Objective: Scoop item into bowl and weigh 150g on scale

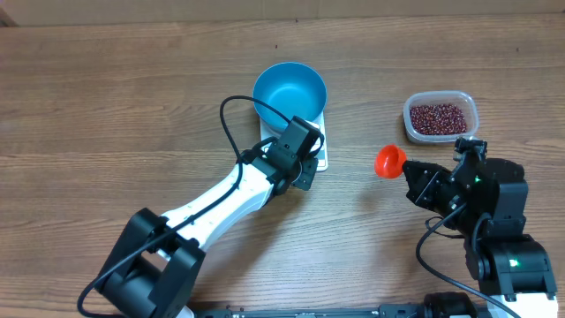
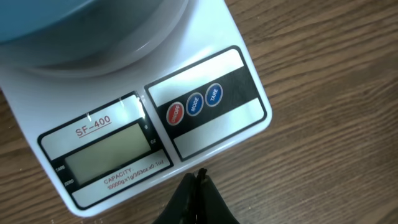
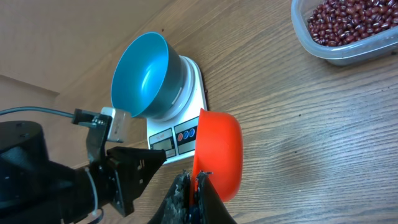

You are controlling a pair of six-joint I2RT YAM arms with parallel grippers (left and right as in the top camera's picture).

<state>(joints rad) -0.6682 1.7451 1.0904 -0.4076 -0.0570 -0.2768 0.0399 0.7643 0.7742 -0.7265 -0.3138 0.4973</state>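
My left pincer is clenched, tips pressed together with nothing between them, hanging just off the front edge of the scale, near its button panel. The display looks blank to me, a dull grey-green window, so I judge we're on the opening step: wake the scale and zero it with the bowl aboard. That calls for a short poke forward and down with these closed tips onto the red button, then probably the tare button. They're small flat circles set close in a row, so my aim has to be clean.

The scale itself is smooth hard white plastic with rounded corners.

My right pincer is clamped on the red scoop, a glossy rounded cup held on its side. I can't see into it, though tipped like that I'd guess it carries nothing.

The bowl, deep, round, bright blue plastic, sits on the scale's platform and it's empty. The beans, tiny, maroon, shiny and loose, lie heaped in the clear tub, well apart from the scale on the wood-grain table. Nothing has been scooped across yet.
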